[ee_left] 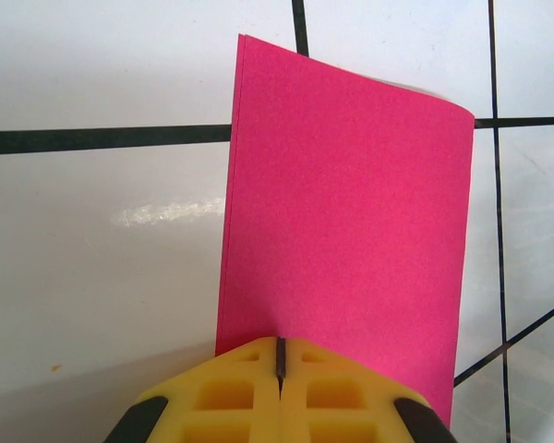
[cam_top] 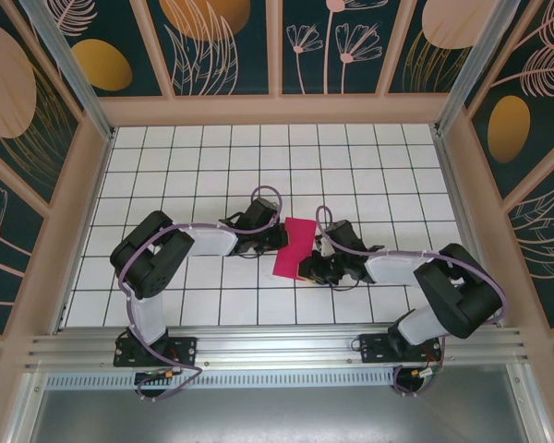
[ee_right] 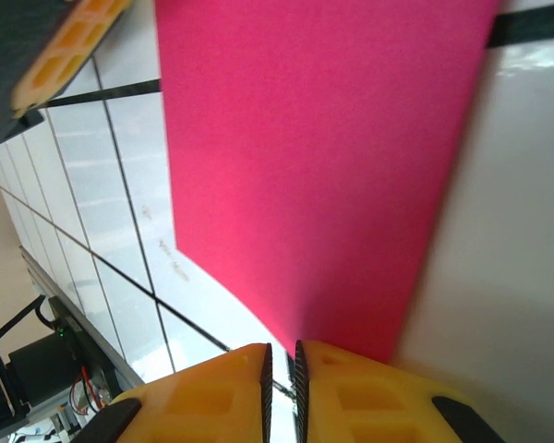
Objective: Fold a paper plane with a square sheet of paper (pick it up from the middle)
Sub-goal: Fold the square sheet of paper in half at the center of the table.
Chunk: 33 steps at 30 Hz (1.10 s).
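A magenta-pink sheet of paper point(cam_top: 295, 247) is seen lying near the middle of a glossy white table point(cam_top: 194, 157) ruled with thin black grid lines, between the two arms. The sheet is shown doubled over into a tall, narrow rectangle. In the left wrist view two thin layers are visible along one long edge, the surface is matte and smooth, and one far corner is lifted a little off the table. The left gripper point(ee_left: 280, 343) is placed at the left long edge of the sheet. Its yellow fingers point(ee_left: 240, 365), moulded with square recesses, are pressed together so that only a dark hairline is left between the jaws. The tips are laid over the paper's edge, and whether the paper is pinned by them cannot be told. The right gripper point(ee_right: 280, 349) is set at one short end of the sheet, where the paper is curved up from the table. Its jaws are brought almost together, with a thin slit left through which pale table is seen. The paper's edge is hidden behind one yellow fingertip point(ee_right: 351, 369), and whether it is gripped cannot be told. The table is enclosed by wood-framed panels point(cam_top: 222, 37) printed with pale and ochre plant shapes on dark teal.
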Tool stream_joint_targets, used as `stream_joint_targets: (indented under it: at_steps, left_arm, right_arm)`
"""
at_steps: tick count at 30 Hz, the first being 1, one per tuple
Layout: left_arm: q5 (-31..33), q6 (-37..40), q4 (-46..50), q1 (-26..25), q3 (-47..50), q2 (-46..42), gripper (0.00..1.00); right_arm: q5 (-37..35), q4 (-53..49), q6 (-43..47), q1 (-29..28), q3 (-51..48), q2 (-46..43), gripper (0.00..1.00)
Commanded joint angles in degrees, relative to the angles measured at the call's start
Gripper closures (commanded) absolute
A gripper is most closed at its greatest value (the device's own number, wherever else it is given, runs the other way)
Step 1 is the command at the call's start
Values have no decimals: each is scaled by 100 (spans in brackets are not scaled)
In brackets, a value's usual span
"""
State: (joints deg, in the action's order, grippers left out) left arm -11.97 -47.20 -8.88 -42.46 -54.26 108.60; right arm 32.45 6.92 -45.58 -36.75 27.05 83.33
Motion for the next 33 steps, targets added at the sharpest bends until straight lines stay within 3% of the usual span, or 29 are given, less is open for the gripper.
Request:
stream_joint_targets:
  at_steps: [1,11,17,20,23,29,33]
  left_arm:
    - [221,9,683,-13,183,272,100]
    - [212,26,626,-9,217,21,100]
    - [172,-21,415,-13,380,-434,100]
    - [174,-9,204,-12,558,-833,94]
    - [361,-9,300,-14,664,-1222,86]
    - [310,-245,259,-11,1038,-1555,70]
    - [116,-421,93,-10,1266,-1604,68]
  right_arm:
    - [-70,-45,-55,-60,-124,-59,81]
    - [-701,-542,134,-43,109,-422,81]
    - [-1475,-933,251,258,341,-685,76]
    - [-1361,-792,288,510,397,-487,75]
    - [-1227,-500,300,509,466,-380,67]
    - [-1090,-394,357,509,650,-19,67]
    - [-1045,-292,374,507,677,204,68]
